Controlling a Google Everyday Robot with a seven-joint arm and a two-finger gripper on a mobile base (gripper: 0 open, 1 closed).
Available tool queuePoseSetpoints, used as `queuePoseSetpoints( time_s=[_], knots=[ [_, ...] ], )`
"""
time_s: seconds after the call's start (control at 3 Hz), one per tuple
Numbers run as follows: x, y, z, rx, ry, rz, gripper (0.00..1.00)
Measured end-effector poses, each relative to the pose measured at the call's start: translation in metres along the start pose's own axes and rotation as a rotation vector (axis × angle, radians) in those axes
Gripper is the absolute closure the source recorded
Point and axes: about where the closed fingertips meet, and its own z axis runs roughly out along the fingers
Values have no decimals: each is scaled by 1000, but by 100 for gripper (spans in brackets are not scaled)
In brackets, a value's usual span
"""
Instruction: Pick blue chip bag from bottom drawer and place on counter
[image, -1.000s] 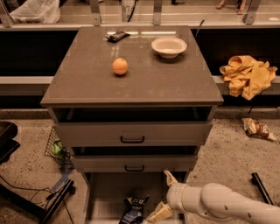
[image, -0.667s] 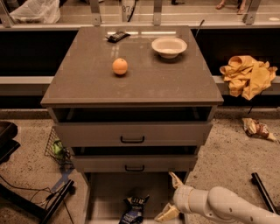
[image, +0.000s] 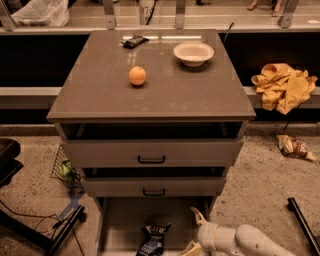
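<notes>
We're seeing the gripper (image: 193, 232), fingers apart, beside the chip bag (image: 152, 240) in the drawer (image: 122, 220); probably light, crinkly, slippery, so pinching mid-bag.

Bottom drawer (image: 122, 225) is pulled out, blue chip bag (image: 152, 241) lying on its floor near the front. Gripper (image: 193, 233) sits low over the drawer's right side, just right of the bag, not touching it, fingers spread with nothing between. On the counter (image: 200, 100): orange (image: 137, 76) left of centre, bowl (image: 193, 52) toward the back-right corner, black wrapper (image: 135, 41) at the back edge.
</notes>
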Motion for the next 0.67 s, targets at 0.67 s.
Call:
queuePoseSetpoints(
  time_s=[0.67],
  knots=[
    [22,16,35,-51,32,6,0]
  ],
)
